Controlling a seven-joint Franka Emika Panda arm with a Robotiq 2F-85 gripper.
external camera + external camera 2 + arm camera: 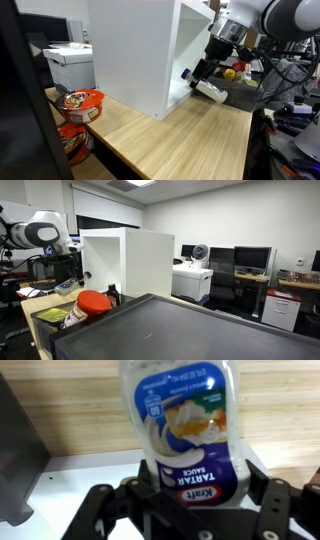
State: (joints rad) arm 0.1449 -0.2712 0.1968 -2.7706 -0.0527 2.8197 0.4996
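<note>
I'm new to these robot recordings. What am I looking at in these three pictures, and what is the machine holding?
This is a single robot arm with a two-fingered gripper at its end. Two of the pictures come from cameras standing off in the room. The third comes from a camera on the wrist, looking along the fingers. The gripper is closed on a Kraft tartar sauce bottle, holding it beside the open side of a white box. The box stands on a wooden table. A red bowl sits near the table's edge.
</note>
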